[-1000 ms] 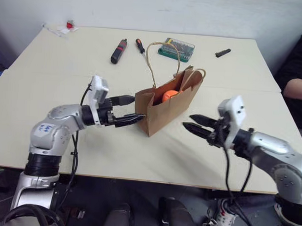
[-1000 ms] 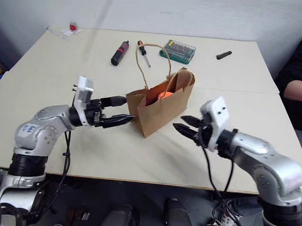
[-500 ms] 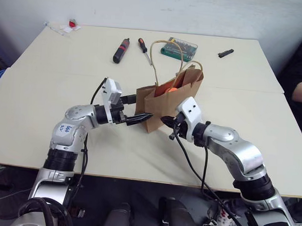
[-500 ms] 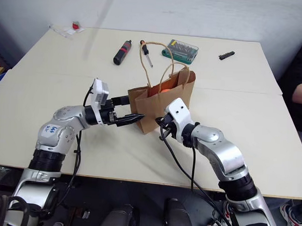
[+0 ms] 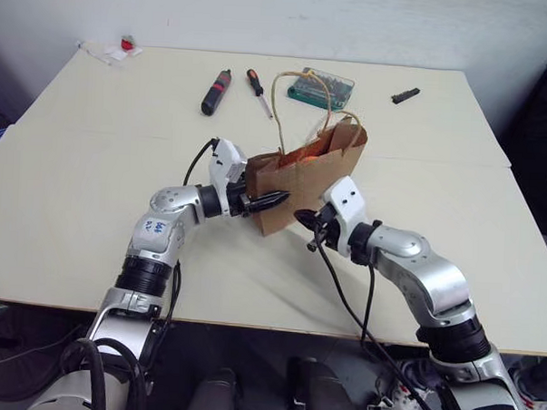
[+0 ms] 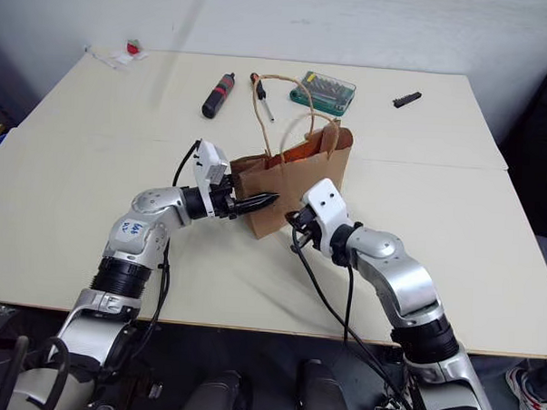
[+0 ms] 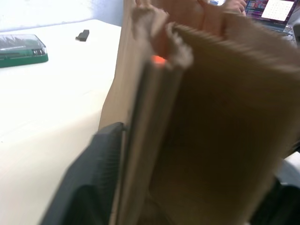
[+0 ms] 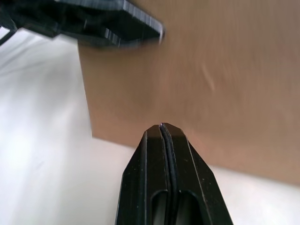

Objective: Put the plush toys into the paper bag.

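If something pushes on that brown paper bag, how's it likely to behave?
The paper bag probably buckles rather than resists: its thin walls already look creased at the rim. It stands tall on a narrow base with the orange plush near the top, so it may tip or slide on the smooth table.

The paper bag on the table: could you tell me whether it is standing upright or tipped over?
Upright. The paper bag stands on its base with its mouth and cord handles up; orange plush shows inside.

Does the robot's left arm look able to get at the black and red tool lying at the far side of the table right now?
Probably not straight away: its left end effector is at the paper bag's near edge, and the black and red tool lies well beyond it, though the table between looks unobstructed.
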Controlling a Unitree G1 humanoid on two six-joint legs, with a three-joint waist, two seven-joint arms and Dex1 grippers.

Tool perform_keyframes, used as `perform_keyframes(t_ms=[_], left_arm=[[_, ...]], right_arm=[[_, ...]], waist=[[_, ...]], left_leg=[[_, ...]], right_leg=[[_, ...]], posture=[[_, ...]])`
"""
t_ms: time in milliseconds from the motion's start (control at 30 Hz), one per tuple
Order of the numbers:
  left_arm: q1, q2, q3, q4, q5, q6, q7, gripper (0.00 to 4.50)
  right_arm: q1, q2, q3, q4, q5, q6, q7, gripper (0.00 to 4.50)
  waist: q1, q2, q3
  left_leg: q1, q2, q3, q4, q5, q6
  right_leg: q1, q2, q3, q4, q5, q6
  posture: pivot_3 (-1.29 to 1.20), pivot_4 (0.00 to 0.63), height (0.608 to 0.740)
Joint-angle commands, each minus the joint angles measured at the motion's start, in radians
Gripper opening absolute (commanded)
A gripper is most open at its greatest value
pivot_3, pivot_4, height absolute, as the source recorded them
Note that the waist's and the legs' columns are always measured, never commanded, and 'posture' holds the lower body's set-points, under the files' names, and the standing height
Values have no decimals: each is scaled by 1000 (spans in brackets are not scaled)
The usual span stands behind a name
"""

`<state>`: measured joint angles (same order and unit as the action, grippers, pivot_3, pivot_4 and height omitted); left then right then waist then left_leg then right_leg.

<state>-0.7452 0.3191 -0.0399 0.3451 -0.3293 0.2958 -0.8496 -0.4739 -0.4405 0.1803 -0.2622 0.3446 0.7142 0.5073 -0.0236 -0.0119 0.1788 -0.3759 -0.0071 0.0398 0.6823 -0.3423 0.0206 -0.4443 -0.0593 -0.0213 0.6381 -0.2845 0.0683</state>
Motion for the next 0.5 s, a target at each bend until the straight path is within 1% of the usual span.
perform_keyframes(t_ms=[33, 133, 200, 233, 300, 400, 433, 500], left_arm=[[-29, -10, 6, 11, -7, -18, -29, 1903], [-41, -9, 1, 27, -23, -11, -91, 896], [-53, -2, -6, 36, -45, 3, -176, 246], [-61, 4, -12, 38, -60, 14, -233, 19], [-79, 14, -24, 47, -76, 28, -319, 19], [-126, 18, -53, 95, -71, 1, -456, 19], [-139, 15, -59, 115, -63, -17, -485, 19], [-170, 0, -91, 181, -32, -98, -566, 19]], right_arm=[[42, -23, -88, -123, 51, -5, 24, 0], [126, -66, -199, -255, 153, 48, 58, 0], [216, -126, -307, -362, 255, 86, 111, 0], [272, -164, -377, -413, 315, 105, 143, 0], [364, -232, -503, -487, 417, 137, 188, 0], [535, -325, -765, -558, 563, 160, 273, 0], [576, -345, -830, -567, 598, 163, 285, 0], [679, -371, -1007, -565, 669, 175, 329, 0]], waist=[[2, 0, 0], [13, 0, 0], [23, 0, 0], [25, 0, 0], [33, 0, 0], [47, 0, 0], [48, 0, 0], [50, 0, 0]], left_leg=[[0, 0, 0, 0, 0, 0], [0, 0, 0, 0, 0, 0], [0, 0, 0, 0, 0, 0], [0, 0, 0, 0, 0, 0], [0, 0, 0, 0, -1, 1], [0, 0, 0, 0, -1, 2], [0, 0, 0, 0, -1, 2], [2, 0, 0, 0, -2, 3]], right_leg=[[0, 0, 0, 0, 0, 0], [0, 0, 0, 0, 0, 0], [0, 0, 0, -1, 0, 0], [0, 0, 0, -1, 0, 0], [1, 0, -1, -2, 0, 0], [2, 0, -1, -3, 0, 1], [3, 1, -1, -3, 0, 1], [5, 1, -1, -3, 1, 1]], posture=[[0, 150, 740], [0, 150, 740], [0, 150, 740], [0, 150, 740], [0, 150, 740], [0, 150, 740], [0, 150, 740], [0, 150, 740]])
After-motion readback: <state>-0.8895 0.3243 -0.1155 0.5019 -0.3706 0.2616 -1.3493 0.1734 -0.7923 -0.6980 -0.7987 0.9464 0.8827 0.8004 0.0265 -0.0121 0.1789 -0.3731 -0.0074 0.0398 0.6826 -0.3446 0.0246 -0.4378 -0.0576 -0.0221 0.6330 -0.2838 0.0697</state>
